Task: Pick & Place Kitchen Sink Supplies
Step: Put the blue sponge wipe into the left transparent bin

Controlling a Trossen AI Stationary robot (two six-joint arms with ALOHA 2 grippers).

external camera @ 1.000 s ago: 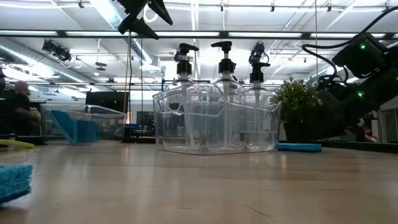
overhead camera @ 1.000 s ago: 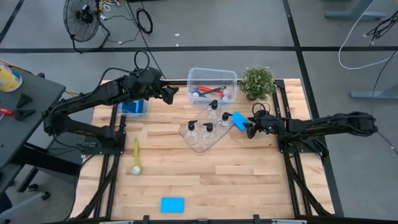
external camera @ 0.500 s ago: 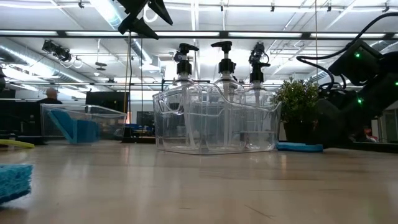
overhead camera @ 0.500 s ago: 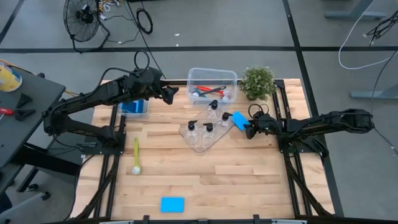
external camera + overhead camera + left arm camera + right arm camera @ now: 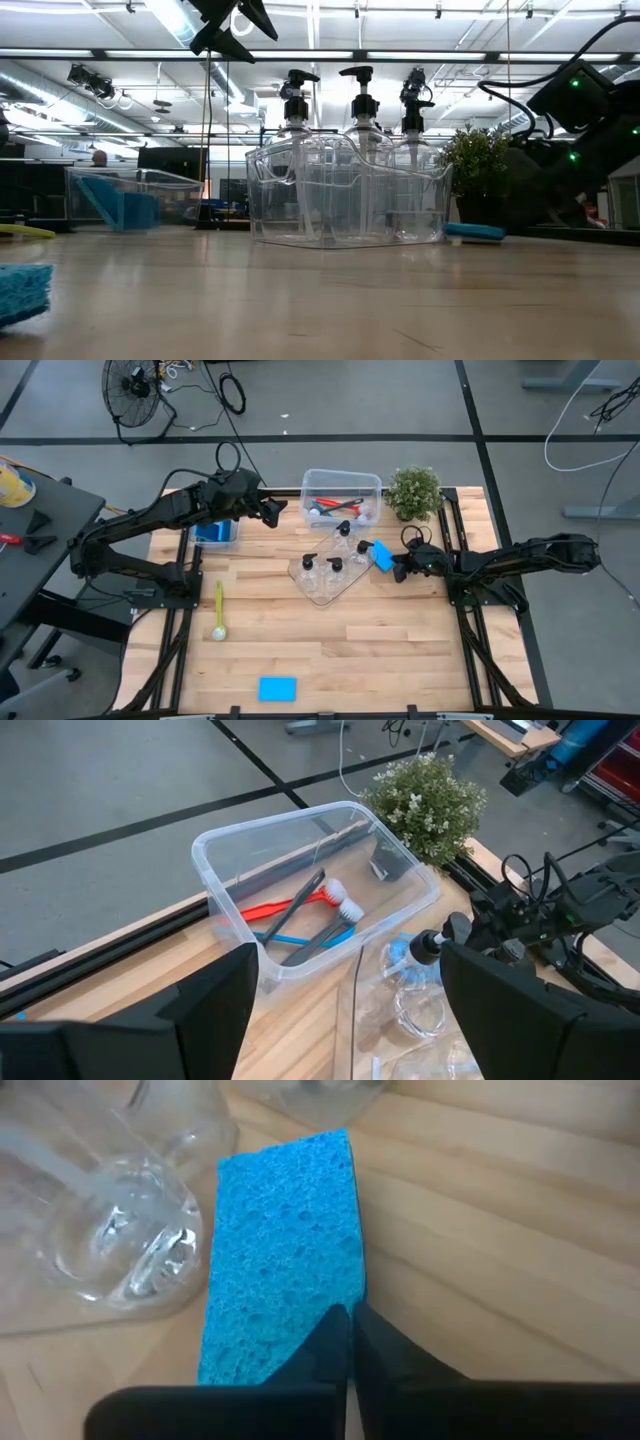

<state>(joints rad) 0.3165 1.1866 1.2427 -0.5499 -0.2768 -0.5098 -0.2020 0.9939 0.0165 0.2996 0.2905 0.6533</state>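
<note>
The right claw (image 5: 397,571) lies low over the counter (image 5: 400,650) at the near end of a blue sponge (image 5: 382,554), which rests tilted against the edge of the clear tray (image 5: 322,588). In the right wrist view the two dark fingers (image 5: 335,1342) are pressed together with no gap between them, their tips at the edge of the sponge (image 5: 280,1260) rather than around it, so nothing is clamped. The left claw (image 5: 270,511) hangs higher, above the counter's far left part, with its fingers (image 5: 215,1010) spread wide apart and empty; its wrist camera looks down on a clear bin (image 5: 300,880) holding a red brush (image 5: 290,905), a blue one and a dark one lying together. That bin (image 5: 340,485) stands at the far edge of the counter, next to a small green potted plant (image 5: 413,491). Clear bottles with black pump tops (image 5: 336,566) stand upright in the tray, one of them at its far corner. In the low view three pump tops (image 5: 358,78) rise above the tray's clear wall. A second bin (image 5: 216,533) at the far left of the counter holds a smooth blue plastic thing. A yellow-green brush (image 5: 219,610) lies alone on the left side of the counter, and another blue sponge (image 5: 277,688) lies near the front edge, well apart from everything else.
</note>
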